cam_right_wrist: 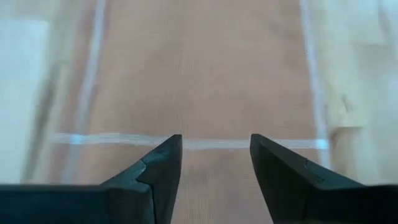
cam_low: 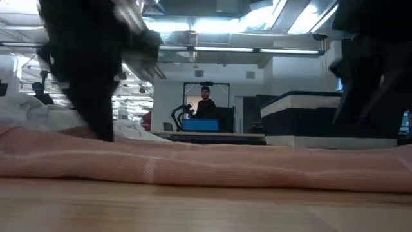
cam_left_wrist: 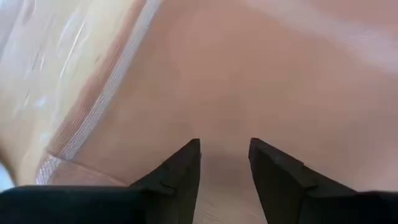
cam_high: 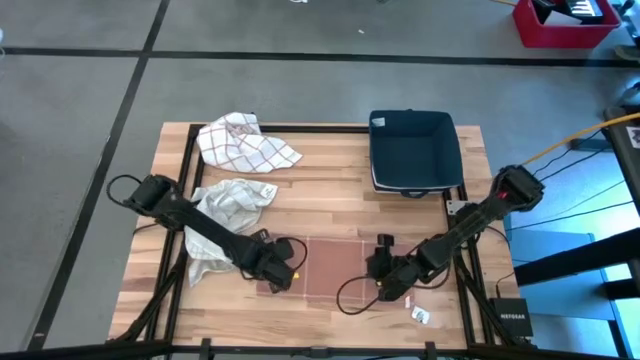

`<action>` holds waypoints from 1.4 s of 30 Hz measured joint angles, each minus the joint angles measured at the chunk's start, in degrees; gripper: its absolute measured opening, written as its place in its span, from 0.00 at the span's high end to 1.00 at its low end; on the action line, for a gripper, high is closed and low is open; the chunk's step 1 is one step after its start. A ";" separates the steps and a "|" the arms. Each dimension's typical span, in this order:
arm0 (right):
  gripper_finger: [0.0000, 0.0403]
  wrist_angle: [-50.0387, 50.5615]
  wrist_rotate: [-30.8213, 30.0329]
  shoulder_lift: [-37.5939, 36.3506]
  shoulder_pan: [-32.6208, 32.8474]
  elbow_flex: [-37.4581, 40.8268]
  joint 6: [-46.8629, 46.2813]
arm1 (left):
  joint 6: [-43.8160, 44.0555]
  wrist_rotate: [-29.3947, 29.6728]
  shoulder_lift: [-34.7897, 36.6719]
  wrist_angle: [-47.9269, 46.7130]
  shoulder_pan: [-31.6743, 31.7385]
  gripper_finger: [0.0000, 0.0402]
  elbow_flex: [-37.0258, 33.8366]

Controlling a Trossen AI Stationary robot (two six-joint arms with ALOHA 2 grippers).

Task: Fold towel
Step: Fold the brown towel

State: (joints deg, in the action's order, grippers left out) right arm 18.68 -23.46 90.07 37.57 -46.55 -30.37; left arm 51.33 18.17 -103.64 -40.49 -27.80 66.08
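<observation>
Hovering low over the pink towel [cam_high: 335, 268], both arms look set to start the fold. It lies spread flat near the front edge of the wooden surface [cam_high: 330, 190], between the two arms. The left gripper [cam_left_wrist: 225, 163] sits at its left edge, jaws parted with cloth beneath but nothing pinched; the right gripper [cam_right_wrist: 215, 155] sits at its right edge, jaws likewise released. Judging by this, the grasp comes next: each must pinch an edge cleanly, then lift and carry it across together.
</observation>
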 joint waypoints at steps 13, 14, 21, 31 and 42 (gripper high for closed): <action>0.52 0.43 -4.05 -3.06 10.20 9.13 -20.05 | 0.56 2.85 -0.22 8.97 -6.74 0.67 -7.07; 0.52 0.36 -4.05 -2.96 10.20 9.89 -20.95 | 1.00 1.74 -0.26 10.43 -7.04 0.67 -7.77; 0.52 -4.00 -4.36 -3.00 9.30 15.18 -23.67 | 3.39 3.94 -0.63 11.76 -8.71 0.67 -10.58; 0.52 -7.65 -3.91 -2.86 9.28 15.64 -23.13 | 0.05 2.79 6.48 9.86 -8.34 0.67 -5.24; 0.52 2.69 -3.53 -6.09 9.28 7.29 -23.72 | -33.20 13.08 5.73 38.57 -2.46 0.67 -2.68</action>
State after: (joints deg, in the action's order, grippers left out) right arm 21.36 -26.98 83.98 46.85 -39.27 -54.10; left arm 18.13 31.25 -97.91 -1.91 -30.26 63.40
